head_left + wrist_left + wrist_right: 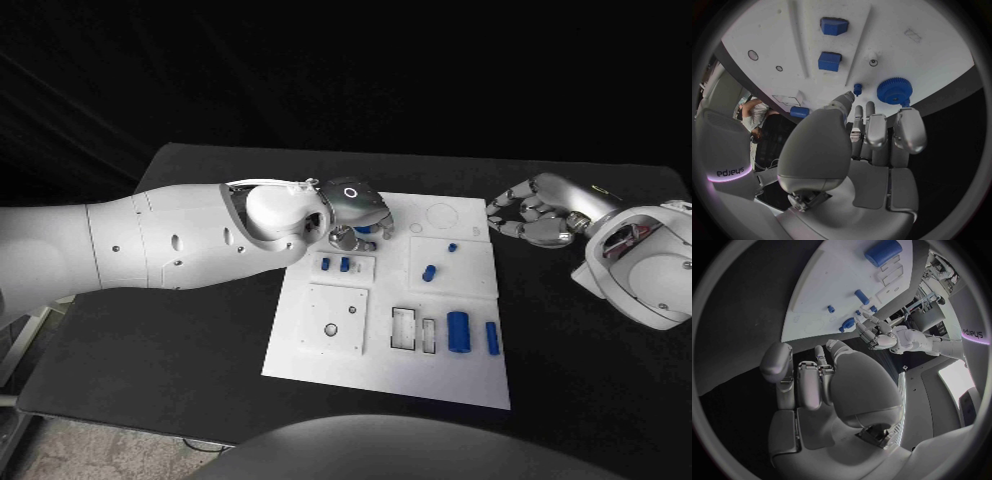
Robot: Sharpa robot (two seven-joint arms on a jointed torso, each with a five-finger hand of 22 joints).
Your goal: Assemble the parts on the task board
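Head view: the black table (173,360) carries the white task board (389,375) in its middle, the board's long sides running from the near edge toward the far edge. The left arm (159,245) reaches in over the board's far left corner, and the left hand (351,212) hangs above that corner; in the left wrist view its fingers (879,130) are bent toward the thumb above a blue gear (894,90) and a small blue peg (857,89), with nothing between them, so the hand holds nothing. The right hand (531,215) sits over the bare table just beside the board's far right corner, its fingers curled inward; in the right wrist view the fingers (811,382) are bent toward the palm with no part in them.

On the board, a large blue cylinder (457,331) lies near the right edge toward the near end, with a slimmer blue bar (492,338) just beside it, closer to that edge. Further up, a short blue piece (428,271) lies on a raised square plate, with a smaller one (451,247) near it. Two small blue blocks (335,265) stand side by side near the left edge.
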